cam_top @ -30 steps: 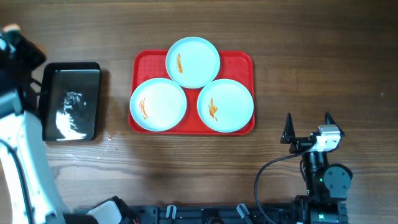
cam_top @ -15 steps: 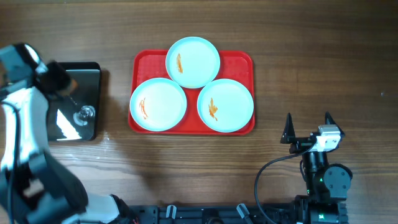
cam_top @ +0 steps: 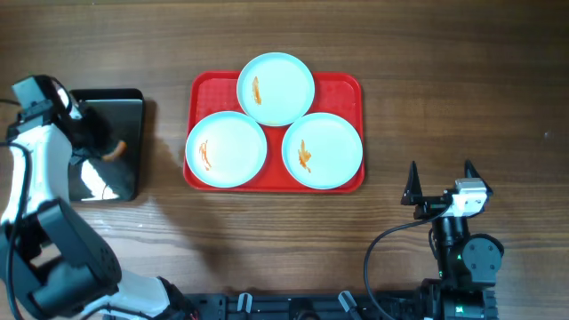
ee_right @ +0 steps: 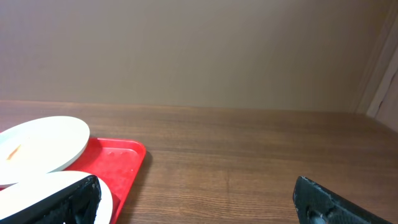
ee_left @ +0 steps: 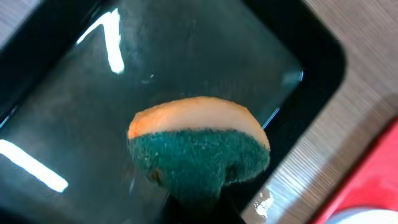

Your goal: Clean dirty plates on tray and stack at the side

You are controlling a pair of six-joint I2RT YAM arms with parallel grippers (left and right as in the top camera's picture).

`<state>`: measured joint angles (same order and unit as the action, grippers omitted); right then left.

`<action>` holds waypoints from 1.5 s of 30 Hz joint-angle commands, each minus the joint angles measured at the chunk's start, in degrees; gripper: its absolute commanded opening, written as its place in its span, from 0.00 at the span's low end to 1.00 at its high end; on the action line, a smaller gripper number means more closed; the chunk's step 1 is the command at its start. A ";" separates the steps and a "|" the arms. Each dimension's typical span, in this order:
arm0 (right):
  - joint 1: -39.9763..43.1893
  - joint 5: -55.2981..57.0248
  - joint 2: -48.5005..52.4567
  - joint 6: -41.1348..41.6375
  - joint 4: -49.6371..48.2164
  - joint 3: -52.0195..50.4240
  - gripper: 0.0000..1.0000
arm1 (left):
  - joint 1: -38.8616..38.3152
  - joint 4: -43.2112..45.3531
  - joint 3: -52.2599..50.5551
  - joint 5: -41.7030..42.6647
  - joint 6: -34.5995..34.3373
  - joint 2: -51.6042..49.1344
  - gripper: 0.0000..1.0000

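Observation:
Three pale plates lie on the red tray (cam_top: 342,84), each with an orange smear: one at the back (cam_top: 276,89), one front left (cam_top: 226,149), one front right (cam_top: 322,151). My left gripper (cam_top: 105,148) is over the black tray (cam_top: 129,102), shut on a green and orange sponge (ee_left: 199,155) that hides its fingertips in the left wrist view. My right gripper (cam_top: 440,182) is open and empty above the table right of the red tray. The right wrist view shows its fingers (ee_right: 196,205) apart, with two plates (ee_right: 37,143) and the red tray's corner (ee_right: 121,158) at the left.
The black glossy tray (ee_left: 74,112) looks wet, and water drops lie on the wood by its corner (ee_left: 264,200). The red tray's edge (ee_left: 367,186) shows at the lower right of the left wrist view. Bare wooden table (cam_top: 462,80) lies right of the red tray.
My left arm has swung in from the far left over the black tray, and the sponge now shows at its gripper. The right arm and the plates have not moved.

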<state>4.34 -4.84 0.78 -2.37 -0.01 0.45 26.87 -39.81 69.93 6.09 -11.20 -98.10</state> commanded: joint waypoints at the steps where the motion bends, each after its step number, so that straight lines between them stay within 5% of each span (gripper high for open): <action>1: 0.13 0.57 -0.50 1.01 -0.11 -0.13 1.00 | 0.50 0.20 7.93 5.90 0.50 12.11 0.04; 5: 0.13 0.57 -0.50 1.03 -0.11 -0.13 1.00 | -0.02 1.75 9.57 15.34 -3.21 21.18 0.04; 10: 0.13 0.57 -0.50 1.01 -0.11 -0.13 1.00 | -8.79 -9.25 6.97 17.92 -7.28 21.27 0.04; 22: 0.13 0.57 -0.50 1.03 -0.11 -0.13 1.00 | -33.24 -4.55 -0.09 17.64 -7.30 -0.70 0.04; 26: 0.13 0.57 -0.50 1.01 -0.11 -0.13 1.00 | -35.50 -4.15 -0.09 16.44 -7.30 -7.80 0.04; 39: 0.13 0.57 -0.50 1.03 -0.11 -0.13 1.00 | -35.89 -6.32 -1.68 -6.86 -9.53 -12.44 0.04; 45: 0.13 0.57 -0.50 1.05 -0.11 -0.13 1.00 | -35.89 -4.66 -1.68 1.05 -11.78 -12.26 0.04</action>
<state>4.34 -4.84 0.78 -2.37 -0.01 0.45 -9.32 -45.45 69.19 5.69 -21.17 -109.73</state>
